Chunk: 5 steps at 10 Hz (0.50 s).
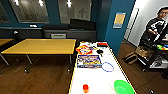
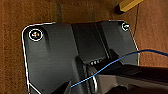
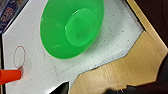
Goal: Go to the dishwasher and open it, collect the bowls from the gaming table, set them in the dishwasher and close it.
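Robot stood at the near end of the gaming bench; green bowl sat upright on the white top by the near right corner, orange cylinder well apart to its left. Right wrist camera looked straight down on the bowl. Best approach, I'd judge: pinch the near rim, lift straight. Claw spread: couldn't tell for either arm, nothing visibly held.
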Tool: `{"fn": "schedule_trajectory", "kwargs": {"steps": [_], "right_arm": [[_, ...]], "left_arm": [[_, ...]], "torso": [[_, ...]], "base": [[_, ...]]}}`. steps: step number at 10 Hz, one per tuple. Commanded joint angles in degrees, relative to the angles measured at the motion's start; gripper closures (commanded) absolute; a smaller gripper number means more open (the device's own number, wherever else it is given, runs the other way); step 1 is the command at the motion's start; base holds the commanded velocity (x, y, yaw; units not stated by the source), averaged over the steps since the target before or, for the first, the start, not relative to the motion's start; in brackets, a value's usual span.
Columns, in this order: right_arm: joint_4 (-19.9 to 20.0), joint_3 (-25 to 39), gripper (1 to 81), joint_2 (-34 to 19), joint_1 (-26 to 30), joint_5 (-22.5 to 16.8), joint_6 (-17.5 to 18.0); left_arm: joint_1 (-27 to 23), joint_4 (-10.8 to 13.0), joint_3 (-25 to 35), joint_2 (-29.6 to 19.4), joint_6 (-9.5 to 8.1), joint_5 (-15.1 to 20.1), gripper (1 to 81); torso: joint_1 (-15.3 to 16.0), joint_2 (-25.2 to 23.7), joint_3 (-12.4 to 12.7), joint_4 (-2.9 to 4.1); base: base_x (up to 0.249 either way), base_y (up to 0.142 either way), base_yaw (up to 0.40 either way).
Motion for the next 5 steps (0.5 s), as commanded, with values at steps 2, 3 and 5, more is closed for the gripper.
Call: {"fn": "schedule_trajectory", "kwargs": {"steps": [2, 3, 5], "right_arm": [[6.53, -7.44, 1.0, -0.86, 14.25, -9.28, 0.98], [6.71, -8.67, 1.0, 0.38, 15.65, -10.16, 1.07], [6.88, -11.03, 1.0, 2.82, 16.8, -10.25, 1.95]], "left_arm": [[-1.29, -0.01, 0.41, -0.24, 0.0, 2.29, 1.0], [-1.29, -0.01, 0.41, -0.16, 0.0, 2.29, 1.0], [-1.29, -0.09, 0.14, -0.16, 0.0, 2.29, 1.0]], "torso": [[0.02, 0.0, 0.0, 0.0], [0.02, 0.02, -0.02, 0.0], [0.02, 0.02, -2.16, 0.0]], "base": [[0.0, 0.0, 0.0], [0.0, 0.0, 0.0], [0.0, 0.0, 0.0]]}}
